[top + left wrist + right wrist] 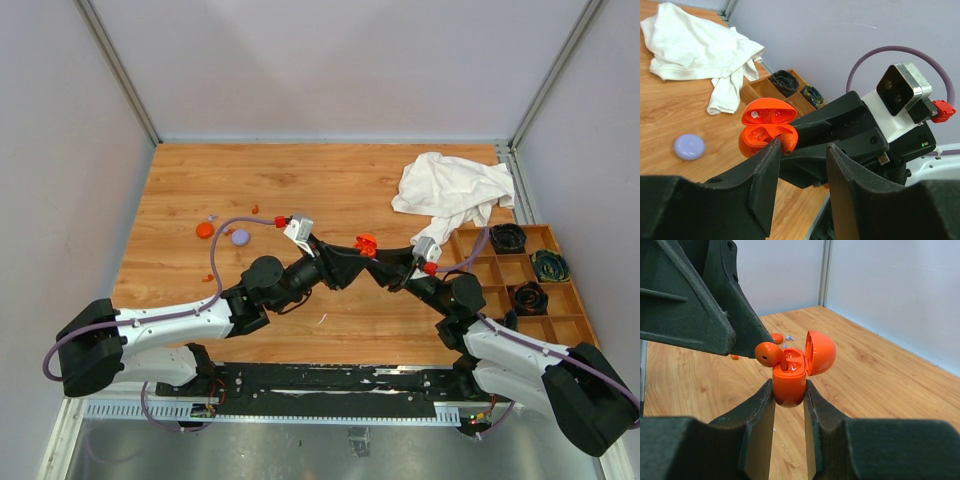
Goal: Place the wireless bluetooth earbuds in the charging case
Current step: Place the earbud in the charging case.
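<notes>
An orange charging case [789,382] with its lid open is held upright above the table between my right gripper [789,387] fingers, which are shut on its body. An orange earbud [767,354] stands with its stem in one well of the case and its head sticking out. My left gripper [803,146] is open, and its left fingertip [774,146] rests against the earbud [786,141]; nothing lies between its jaws. From above, both grippers meet at the case [366,243] mid-table. A tiny lavender earbud [790,338] lies on the wood far off.
A lavender disc [240,237] and an orange disc [205,229] lie on the table at the left. A crumpled white cloth [455,190] sits at the back right. A wooden compartment tray [520,275] with dark coiled items stands along the right edge.
</notes>
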`<state>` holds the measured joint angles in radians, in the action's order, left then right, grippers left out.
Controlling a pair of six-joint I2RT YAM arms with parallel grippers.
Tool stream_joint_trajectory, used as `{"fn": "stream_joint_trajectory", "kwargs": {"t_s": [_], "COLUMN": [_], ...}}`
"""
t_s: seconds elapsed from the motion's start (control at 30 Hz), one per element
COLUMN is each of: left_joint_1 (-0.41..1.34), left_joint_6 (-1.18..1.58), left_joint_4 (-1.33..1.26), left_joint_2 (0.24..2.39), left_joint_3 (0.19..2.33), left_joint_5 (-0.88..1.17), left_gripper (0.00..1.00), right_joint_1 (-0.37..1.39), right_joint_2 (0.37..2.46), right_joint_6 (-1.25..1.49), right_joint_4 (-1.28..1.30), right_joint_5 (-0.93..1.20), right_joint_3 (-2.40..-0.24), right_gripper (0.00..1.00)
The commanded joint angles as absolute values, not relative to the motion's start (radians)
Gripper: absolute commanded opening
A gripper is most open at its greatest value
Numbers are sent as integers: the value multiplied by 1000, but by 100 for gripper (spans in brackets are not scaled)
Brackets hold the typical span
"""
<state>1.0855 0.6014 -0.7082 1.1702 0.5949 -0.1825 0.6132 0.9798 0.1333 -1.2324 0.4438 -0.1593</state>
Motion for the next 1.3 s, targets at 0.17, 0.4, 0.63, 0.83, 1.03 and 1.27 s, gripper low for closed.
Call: {"fn": "stream_joint_trajectory", "kwargs": {"t_s": [0.17, 0.4, 0.63, 0.83, 1.03, 1.27], "left_joint_1": [1095, 1095, 1095, 1095, 1094, 1093], "left_joint_6": [605, 607, 609, 613, 603, 547], "left_joint_4": [-721, -721, -721, -721, -690, -467], "left_joint_2": [1159, 1167, 1174, 1188, 1173, 1130], "left_joint_3": [615, 628, 641, 651, 659, 708], "left_joint_5": [-142, -124, -110, -105, -132, -288], "left_gripper": [46, 46, 45, 46, 48, 56], "right_joint_1": [629, 629, 629, 628, 629, 628], "right_joint_2": [973, 977, 983, 984, 980, 981], "right_joint_6": [132, 132, 135, 138, 137, 137], "right_joint_4": [-1264, -1263, -1265, -1266, -1264, -1265], "right_joint_5": [431, 433, 436, 440, 439, 438], "right_joint_3": [-169, -169, -169, -171, -167, -161], "right_gripper": [9, 9, 9, 9, 9, 9]}}
